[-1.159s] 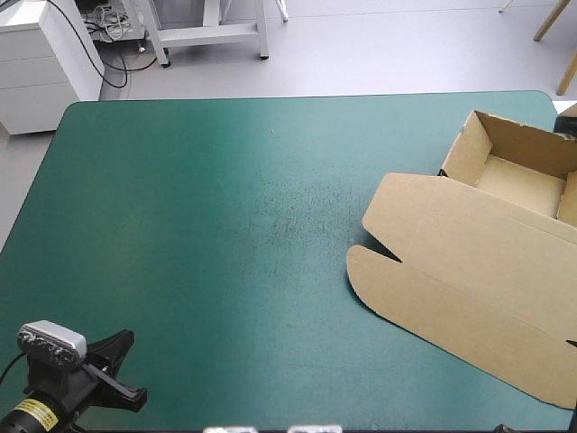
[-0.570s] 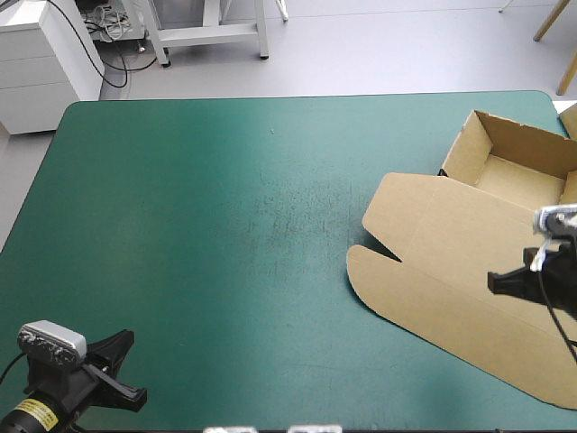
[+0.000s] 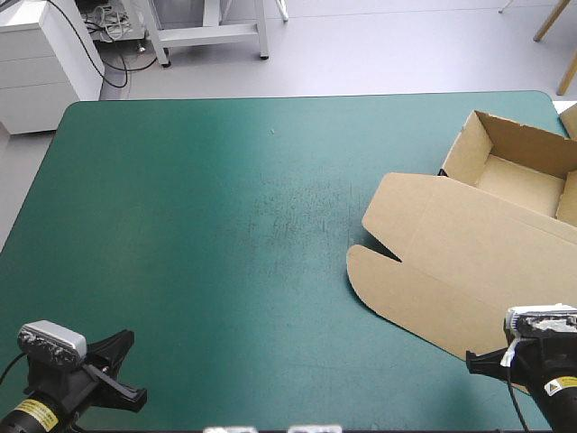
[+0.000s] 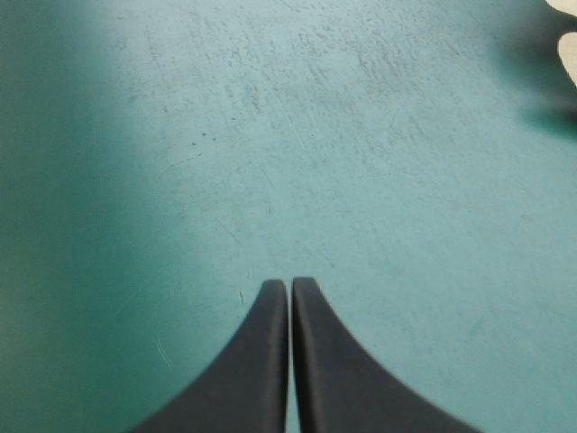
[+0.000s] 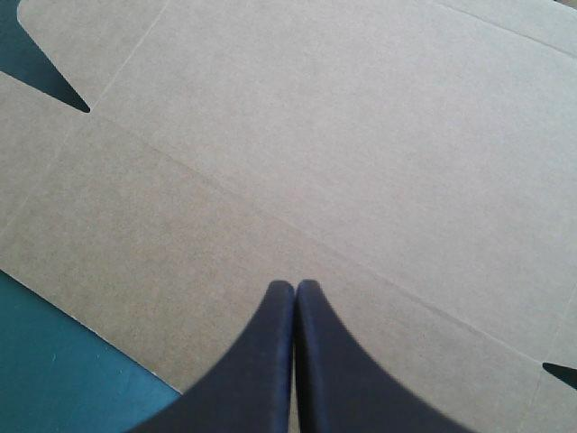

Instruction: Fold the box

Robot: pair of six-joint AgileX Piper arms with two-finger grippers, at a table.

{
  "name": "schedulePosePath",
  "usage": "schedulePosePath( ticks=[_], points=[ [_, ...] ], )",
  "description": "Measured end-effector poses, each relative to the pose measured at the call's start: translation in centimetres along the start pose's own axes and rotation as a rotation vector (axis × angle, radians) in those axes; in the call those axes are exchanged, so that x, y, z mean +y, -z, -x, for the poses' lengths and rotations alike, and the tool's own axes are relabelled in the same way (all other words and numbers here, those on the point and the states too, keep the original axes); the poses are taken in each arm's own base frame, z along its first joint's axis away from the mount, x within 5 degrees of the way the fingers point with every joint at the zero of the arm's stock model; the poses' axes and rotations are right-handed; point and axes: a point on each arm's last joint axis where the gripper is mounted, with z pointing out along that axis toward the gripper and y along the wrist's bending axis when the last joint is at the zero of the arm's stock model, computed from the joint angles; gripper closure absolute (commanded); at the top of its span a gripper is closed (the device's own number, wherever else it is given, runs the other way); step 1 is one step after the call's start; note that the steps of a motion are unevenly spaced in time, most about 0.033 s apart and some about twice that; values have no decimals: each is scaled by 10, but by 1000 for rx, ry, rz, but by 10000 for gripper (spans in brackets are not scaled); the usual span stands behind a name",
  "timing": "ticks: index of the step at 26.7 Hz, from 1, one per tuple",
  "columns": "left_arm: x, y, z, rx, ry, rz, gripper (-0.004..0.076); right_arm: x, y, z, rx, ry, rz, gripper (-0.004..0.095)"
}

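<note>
Box [image 3: 478, 271]: lying on the right half of the desk [image 3: 207, 234] and running out toward its right edge. Standing as an open tray [image 3: 518, 176] with raised walls at the far right corner, and spreading the lid [image 3: 442, 271] flat toward the near edge and the desk's middle. Probably resting this way with the walls done and the lid left as the loose part.

Hovering with the right pincer [image 5: 296, 290] over the lid's near strip, fingers pressed together into one point and gripping nothing. Pointing along the lid across its creases, with the notch [image 5: 54, 86] off to one side. Likely sitting low by the free edge so as to slip under or nudge it. Not showing whether the tips are touching the board.

Holding the left pincer [image 4: 290, 293] over bare teal-green cover [image 4: 180, 135] at the near left corner, fingers meeting and empty, well apart from the box. Seemingly parking out of the way, given a box lying wholly on the other arm's side.
</note>
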Motion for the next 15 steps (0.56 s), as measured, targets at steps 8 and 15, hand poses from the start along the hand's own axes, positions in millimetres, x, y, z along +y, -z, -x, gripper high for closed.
schedulePosePath(
  ticks=[8,15],
  points=[
    [-2,0,0,0,16,-18,731,0,2,-1,-45,3,-13,924],
    [-2,0,0,0,16,-18,731,0,2,-1,-45,3,-14,924]
  ],
)
